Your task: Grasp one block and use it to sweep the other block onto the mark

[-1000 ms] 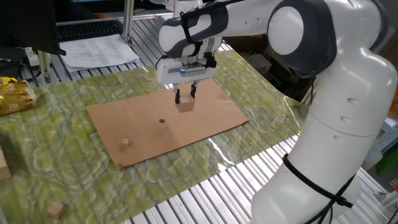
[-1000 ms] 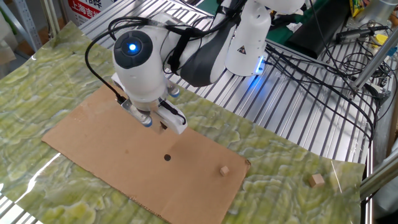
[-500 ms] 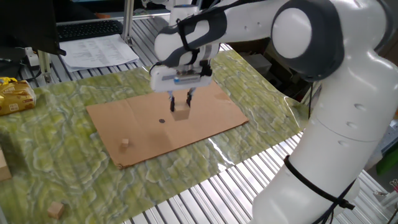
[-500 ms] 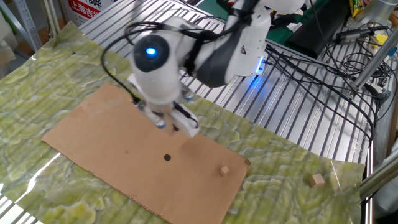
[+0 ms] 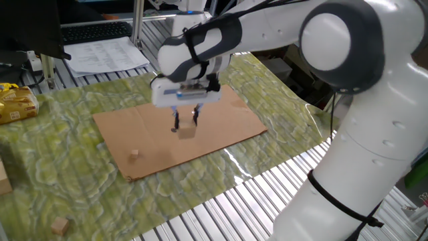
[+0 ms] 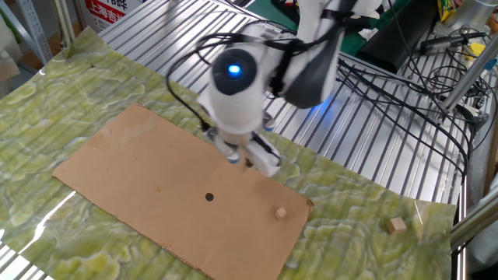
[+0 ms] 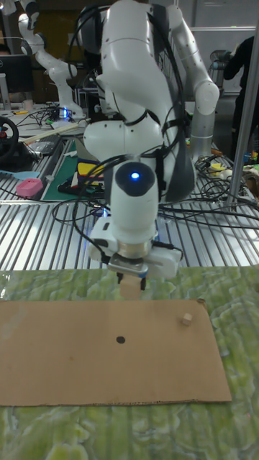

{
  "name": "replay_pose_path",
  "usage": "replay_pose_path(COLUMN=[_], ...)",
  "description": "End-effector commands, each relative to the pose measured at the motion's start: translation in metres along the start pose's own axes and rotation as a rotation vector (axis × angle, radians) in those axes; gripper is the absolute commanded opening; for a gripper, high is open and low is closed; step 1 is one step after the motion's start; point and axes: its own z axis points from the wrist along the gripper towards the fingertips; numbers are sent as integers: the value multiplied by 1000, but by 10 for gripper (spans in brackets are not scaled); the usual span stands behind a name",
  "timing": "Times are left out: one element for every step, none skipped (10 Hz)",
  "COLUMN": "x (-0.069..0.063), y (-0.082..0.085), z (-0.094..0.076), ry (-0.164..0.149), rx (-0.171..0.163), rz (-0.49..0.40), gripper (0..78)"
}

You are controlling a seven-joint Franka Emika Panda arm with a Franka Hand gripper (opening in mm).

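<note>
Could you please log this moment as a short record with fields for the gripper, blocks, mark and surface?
gripper: shut on big block, over the cardboard
big block: held between the fingers
tiny block: lying free near the cardboard's edge, apart from the gripper
mark: black dot, uncovered
third block: off the cardboard, on the green mat
cardboard: flat on green mat

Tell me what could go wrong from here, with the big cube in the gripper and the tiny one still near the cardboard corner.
The gripper holds the large cube by its top only, so a sideways push may twist or slip it. The tiny cube lies close to the cardboard edge; a poorly angled sweep may send it off, away from the black mark. Being so small, it may also roll past.
</note>
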Motion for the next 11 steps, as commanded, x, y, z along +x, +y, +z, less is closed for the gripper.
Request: replay_pose_path(x=[102, 103, 103, 103, 103, 103, 103, 103, 103, 103, 103], y=[101, 101, 101, 101, 101, 101, 101, 101, 101, 101, 101], z=[26, 27, 27, 27, 27, 27, 27, 27, 27, 27, 27], ry=[34, 29, 29, 34, 29, 29, 16, 22, 24, 26, 34], rx=[-107, -98, -89, -70, -45, -45, -30, -41, -42, -42, -35], rz=[121, 112, 91, 68, 49, 49, -34, -85, -106, -105, -69], gripper=[11, 11, 11, 11, 11, 11, 11, 11, 11, 11, 11])
